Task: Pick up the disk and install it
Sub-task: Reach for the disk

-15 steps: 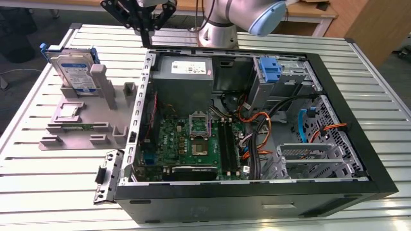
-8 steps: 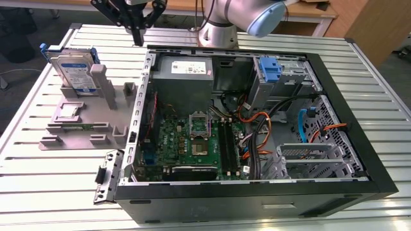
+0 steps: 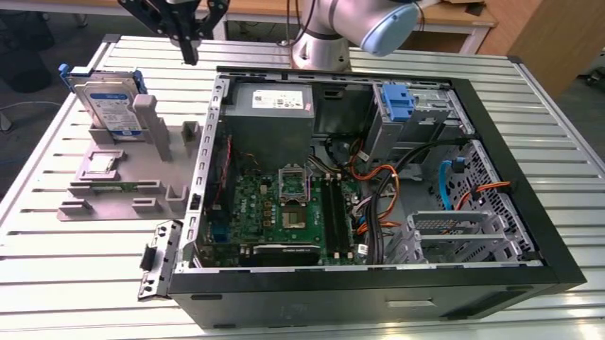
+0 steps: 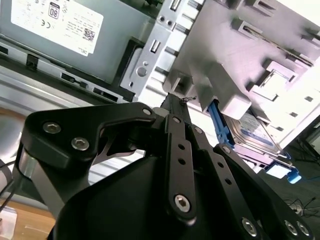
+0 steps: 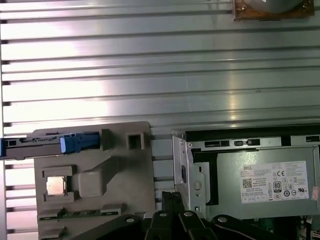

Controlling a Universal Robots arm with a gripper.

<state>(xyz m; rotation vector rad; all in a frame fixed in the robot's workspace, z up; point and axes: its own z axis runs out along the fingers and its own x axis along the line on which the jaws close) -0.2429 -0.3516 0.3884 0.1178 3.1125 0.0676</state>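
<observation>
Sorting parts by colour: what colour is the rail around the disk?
Blue rail around the disk, clearest in the exterior view.

I look over a ribbed metal table (image 3: 76,283) of long silver slats, which catch the light in bright bands in the first wrist view. Beyond it stand a wooden desk (image 3: 454,18) and a wooden cabinet (image 3: 553,42). Grey floor (image 3: 28,120) shows at the exterior view's left.
</observation>
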